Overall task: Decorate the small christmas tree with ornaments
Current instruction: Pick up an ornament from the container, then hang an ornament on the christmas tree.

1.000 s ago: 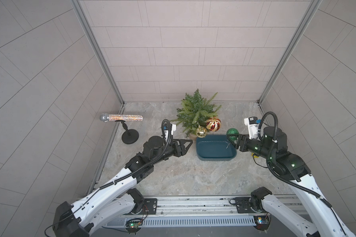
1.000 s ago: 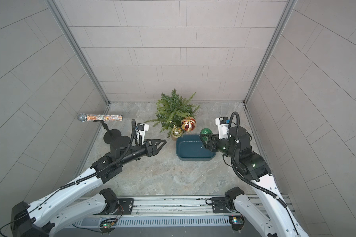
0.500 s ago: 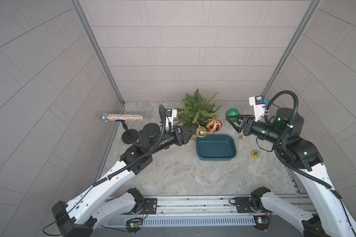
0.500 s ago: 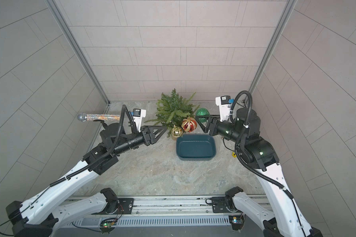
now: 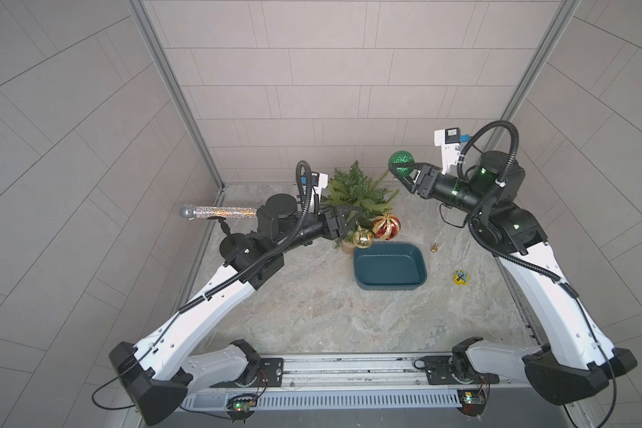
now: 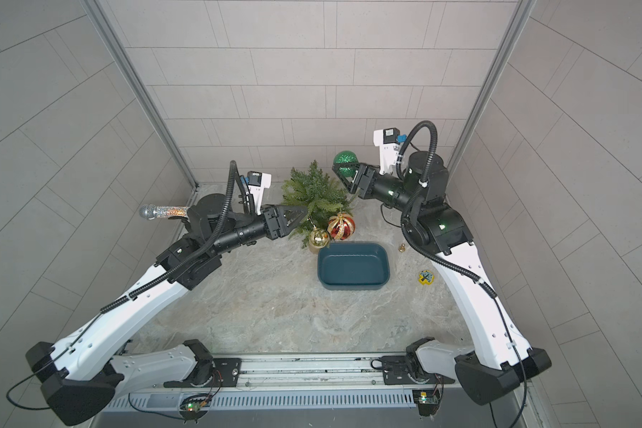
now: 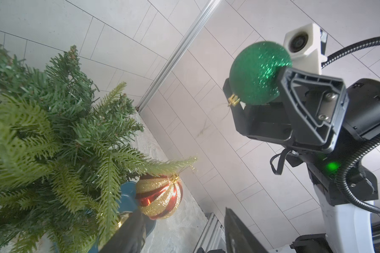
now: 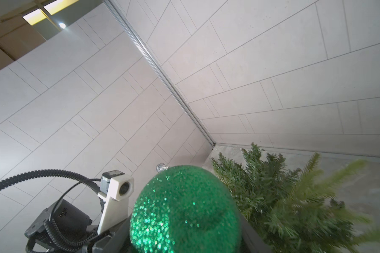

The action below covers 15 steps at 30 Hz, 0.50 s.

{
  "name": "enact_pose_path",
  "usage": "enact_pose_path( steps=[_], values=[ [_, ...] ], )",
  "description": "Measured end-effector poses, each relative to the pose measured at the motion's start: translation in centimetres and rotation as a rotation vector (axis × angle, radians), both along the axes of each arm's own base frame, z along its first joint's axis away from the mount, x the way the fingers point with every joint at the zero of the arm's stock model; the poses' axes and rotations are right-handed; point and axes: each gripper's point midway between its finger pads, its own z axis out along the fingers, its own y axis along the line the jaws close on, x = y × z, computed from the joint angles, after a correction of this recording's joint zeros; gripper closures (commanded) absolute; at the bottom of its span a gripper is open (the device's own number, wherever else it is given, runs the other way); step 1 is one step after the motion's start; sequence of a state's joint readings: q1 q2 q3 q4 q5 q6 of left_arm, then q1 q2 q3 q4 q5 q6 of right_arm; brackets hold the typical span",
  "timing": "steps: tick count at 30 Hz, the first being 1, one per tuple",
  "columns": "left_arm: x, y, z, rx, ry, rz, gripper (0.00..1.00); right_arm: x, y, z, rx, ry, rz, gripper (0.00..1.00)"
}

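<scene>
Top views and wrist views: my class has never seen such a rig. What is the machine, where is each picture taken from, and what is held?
Two robot arms work over a marbled table. Two pictures look down from overhead; two are taken from the arms' wrists. The right hand grips a glittery green ornament beside the small christmas tree. The left hand is open and empty. A red-and-gold ornament and a gold ornament hang low on it; an empty teal tub sits in front.
</scene>
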<state>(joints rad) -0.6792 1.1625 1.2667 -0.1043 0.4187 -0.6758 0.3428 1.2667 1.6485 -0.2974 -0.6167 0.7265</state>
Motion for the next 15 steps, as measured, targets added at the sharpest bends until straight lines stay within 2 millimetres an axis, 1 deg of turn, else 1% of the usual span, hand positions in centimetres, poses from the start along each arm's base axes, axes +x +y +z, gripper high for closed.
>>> enact_pose_path(
  steps=[4, 7, 10, 15],
  values=[
    [1.0, 0.3, 0.0, 0.007, 0.004, 0.023, 0.38, 1.5, 2.0, 0.4, 0.033, -0.001, 0.035, 0.43],
    [1.9, 1.1, -0.2, 0.013, 0.01, 0.063, 0.38, 2.6, 3.8, 0.3, 0.044, 0.003, 0.069, 0.43],
    [3.0, 2.2, -0.5, 0.021, 0.017, 0.115, 0.38, 3.6, 5.2, -0.4, 0.047, 0.021, 0.093, 0.43],
    [4.5, 3.9, -0.9, 0.032, 0.03, 0.188, 0.38, 5.1, 6.5, -1.6, 0.065, 0.052, 0.114, 0.43]
  ],
)
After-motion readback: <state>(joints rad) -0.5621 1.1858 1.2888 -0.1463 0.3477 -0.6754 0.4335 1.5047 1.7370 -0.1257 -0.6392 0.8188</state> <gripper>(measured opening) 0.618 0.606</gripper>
